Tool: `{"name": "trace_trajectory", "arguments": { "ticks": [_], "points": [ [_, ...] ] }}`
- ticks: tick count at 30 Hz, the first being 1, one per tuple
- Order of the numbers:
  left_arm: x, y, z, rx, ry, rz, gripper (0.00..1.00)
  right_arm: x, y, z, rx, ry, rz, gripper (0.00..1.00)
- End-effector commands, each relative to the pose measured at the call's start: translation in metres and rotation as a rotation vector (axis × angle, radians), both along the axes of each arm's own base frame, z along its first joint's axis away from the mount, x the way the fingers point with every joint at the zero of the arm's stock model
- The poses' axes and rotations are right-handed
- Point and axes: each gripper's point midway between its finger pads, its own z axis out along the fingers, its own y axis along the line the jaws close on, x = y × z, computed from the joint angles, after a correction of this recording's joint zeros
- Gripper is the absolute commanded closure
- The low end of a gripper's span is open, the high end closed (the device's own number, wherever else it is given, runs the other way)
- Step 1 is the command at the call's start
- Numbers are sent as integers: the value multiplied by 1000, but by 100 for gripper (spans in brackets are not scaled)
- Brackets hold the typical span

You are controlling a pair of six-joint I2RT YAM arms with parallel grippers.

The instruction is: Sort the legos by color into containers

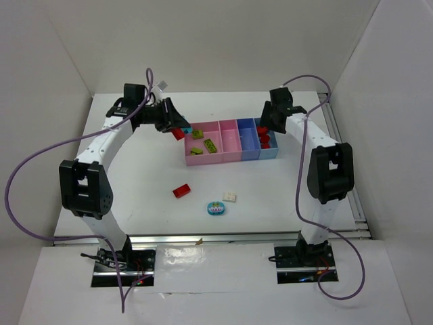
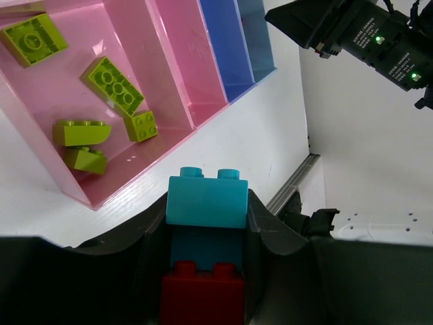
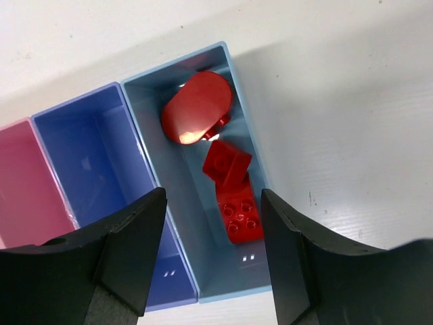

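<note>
Carrying a teal brick [image 2: 206, 203] stacked on a red brick [image 2: 203, 294], the left gripper [image 1: 179, 130] is clamped on the pair, just off the left end of the wide pink bin [image 1: 197, 160] by the worktop's far edge. Green bricks [image 2: 114, 84] lie in that bin. This looks like the delivery step, and a tricky one: two colours joined, so the next move likely calls for splitting them or choosing a bin. Reds [image 3: 237, 213] fill the light blue bin [image 3: 252, 152], where the right gripper [image 3: 211, 230] hovers, jaws apart, empty. Three loose pieces [image 1: 216, 208] wait toward the near edge.
</note>
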Motion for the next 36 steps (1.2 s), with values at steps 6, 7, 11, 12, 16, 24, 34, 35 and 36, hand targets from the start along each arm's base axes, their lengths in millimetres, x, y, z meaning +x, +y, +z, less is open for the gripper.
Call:
{"name": "trace_trajectory", "arguments": {
  "ticks": [6,7,11,12,16,24,34,35,36],
  "points": [
    [-6,-28,56,-203,-125,-201,100,-24,80,127,315,-291,440,36],
    [-11,-36,58,-244,-122,-257,100,-28,96,144,374,-347,532,33],
    [-32,-51,62,-354,-109,-441,100,-75,153,175,611,-350,870,18],
    [-39,-57,69,-371,-127,-489,100,-89,164,180,658,-337,940,18],
    [-53,-73,72,-390,-137,-570,100,-116,196,188,754,-319,1104,13],
    [-59,-76,84,-418,-181,-607,100,-143,231,182,866,-219,1323,13],
    [-59,-76,85,-419,-183,-619,100,-141,237,180,886,-215,1345,35],
    [-59,-76,84,-420,-172,-617,100,-143,237,181,891,-212,1354,37],
    [-59,-76,84,-418,-182,-620,100,-144,241,178,893,-207,1364,38]
  ]
}}
